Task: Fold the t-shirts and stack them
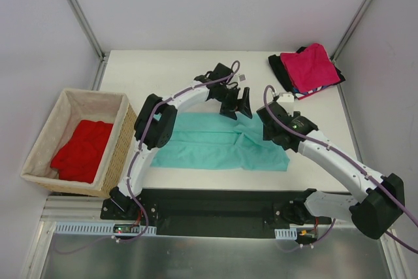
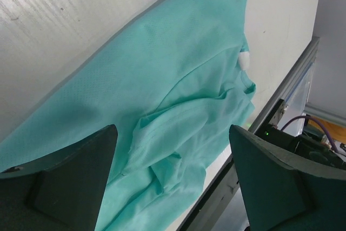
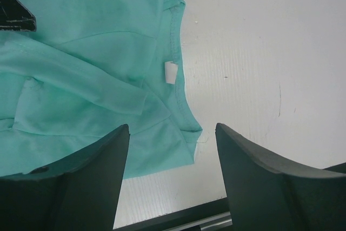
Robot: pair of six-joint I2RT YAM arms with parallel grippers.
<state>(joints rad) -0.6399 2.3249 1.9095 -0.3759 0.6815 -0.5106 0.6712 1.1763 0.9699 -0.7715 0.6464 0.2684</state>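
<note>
The teal-green t-shirt [image 1: 209, 143] lies partly folded and wrinkled in the middle of the table. My left gripper [image 1: 236, 106] is open and empty above its far right part; the left wrist view shows the cloth [image 2: 162, 79] below the spread gripper [image 2: 172, 133]. My right gripper [image 1: 273, 134] is open and empty above the shirt's right edge; its view shows the gripper [image 3: 172, 128] over the collar, the white tag [image 3: 171, 72] and the near corner. The magenta-pink shirt [image 1: 315, 66] lies folded on the black shirt [image 1: 279, 66], with a striped edge [image 1: 307, 93] showing. The bright red shirt [image 1: 81, 151] lies crumpled in the basket.
The tan wicker basket [image 1: 91, 96] stands beside the table's left edge. The stack of folded shirts is at the back right corner. A black rail [image 1: 215, 204] runs along the table's near edge. Grey walls enclose the table on three sides.
</note>
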